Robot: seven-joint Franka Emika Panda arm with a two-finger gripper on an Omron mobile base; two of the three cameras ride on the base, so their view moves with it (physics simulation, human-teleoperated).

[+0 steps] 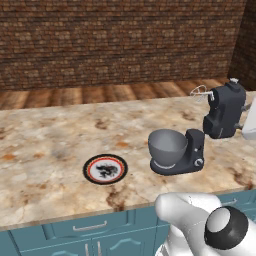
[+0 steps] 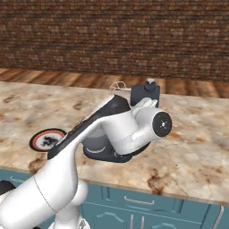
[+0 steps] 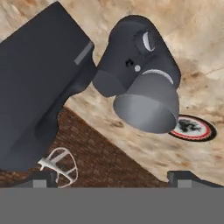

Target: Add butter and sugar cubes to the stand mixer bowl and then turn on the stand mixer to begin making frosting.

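**My tool beside the tilted mixer, fingers apart**

From my hand view, my tool (image 3: pixel 111 179) stands with its two dark fingertips (image 3: pixel 186 178) wide apart and nothing between them. Just past them I count one wire whisk (image 3: pixel 59 168) under the bulky raised head of the one stand mixer (image 3: pixel 39 92). Beyond the head is the mixer's base with its small knob (image 3: pixel 148 41), and one stand mixer bowl (image 3: pixel 146 105) of grey metal seated on it. I cannot see into the bowl from here.

Farther along the marbled desk (image 1: pixel 45 145) lies one round plate (image 1: pixel 105 169) with a black-and-red rim and dark blotches at its centre, near the bowl but apart from it. I cannot make out any butter on it.

In the right base view my own white arm (image 2: pixel 112 134) crosses in front of the mixer and covers most of the bowl. Teal cabinet fronts (image 1: pixel 90 232) run below the desk's near edge. Behind the desk come a wooden floor (image 1: pixel 100 92) and a brick wall (image 1: pixel 115 35).
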